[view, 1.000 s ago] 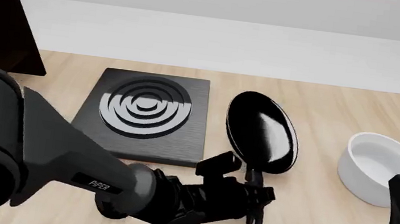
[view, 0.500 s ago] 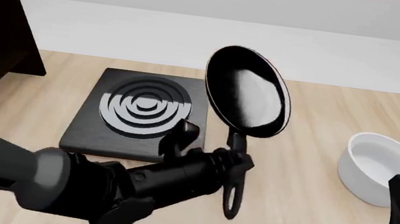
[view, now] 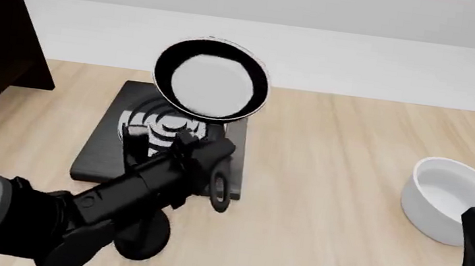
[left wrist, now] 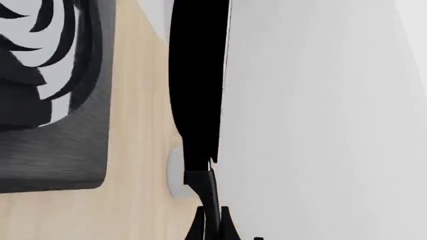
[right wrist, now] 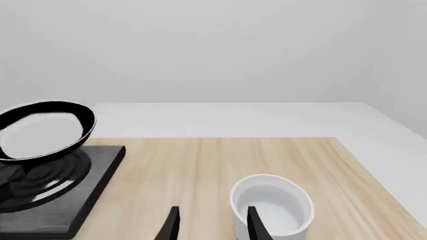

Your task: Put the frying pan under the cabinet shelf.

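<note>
We see bright, even, diffuse illumination in all three renders, with no single evident source. Shadows on the light wooden table point(view: 352, 161) are faint and soft-edged. The round black frying pan point(view: 211, 79), toward 11 o'clock from the front view's centre, carries a broad pale reflection across its glossy inside. The white round bowl point(view: 447, 199), at 3 o'clock, shows gentle grey shading within. Edges render sharp; we find no blur, grain or edge distortion.
</note>
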You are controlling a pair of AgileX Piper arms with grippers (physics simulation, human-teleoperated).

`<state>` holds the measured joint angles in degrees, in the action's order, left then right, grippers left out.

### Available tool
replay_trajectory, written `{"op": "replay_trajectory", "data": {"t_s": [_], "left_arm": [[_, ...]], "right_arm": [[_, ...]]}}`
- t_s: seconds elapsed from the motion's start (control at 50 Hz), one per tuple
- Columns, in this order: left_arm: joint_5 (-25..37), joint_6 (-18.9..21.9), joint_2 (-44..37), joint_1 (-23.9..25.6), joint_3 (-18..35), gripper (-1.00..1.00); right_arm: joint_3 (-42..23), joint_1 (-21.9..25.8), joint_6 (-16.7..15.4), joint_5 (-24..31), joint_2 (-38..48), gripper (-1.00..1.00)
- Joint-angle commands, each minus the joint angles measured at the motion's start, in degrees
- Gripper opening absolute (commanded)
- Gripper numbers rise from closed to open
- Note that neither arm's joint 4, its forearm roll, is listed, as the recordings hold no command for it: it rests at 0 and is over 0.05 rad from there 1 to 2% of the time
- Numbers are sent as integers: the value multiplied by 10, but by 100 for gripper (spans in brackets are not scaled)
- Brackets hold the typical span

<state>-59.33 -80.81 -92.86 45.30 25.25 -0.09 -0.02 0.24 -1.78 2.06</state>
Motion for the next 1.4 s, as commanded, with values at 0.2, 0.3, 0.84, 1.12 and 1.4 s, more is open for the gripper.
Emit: {"op": "replay_trajectory", "data": {"t_s": [0.2, 0.3, 0.84, 1.12, 1.4], "left_arm": [[-106, -153, 94, -154, -115, -100], [-106, -179, 151, -179, -145, -100], [-106, -284, 242, -275, -252, -100], [-106, -292, 209, -311, -252, -100], [-106, -298, 184, -326, -251, -100]], "right_arm": [[0, 0, 0, 0, 0, 100], [0, 0, 0, 0, 0, 100], [0, 0, 0, 0, 0, 100], [0, 0, 0, 0, 0, 100], [0, 0, 0, 0, 0, 100]]}}
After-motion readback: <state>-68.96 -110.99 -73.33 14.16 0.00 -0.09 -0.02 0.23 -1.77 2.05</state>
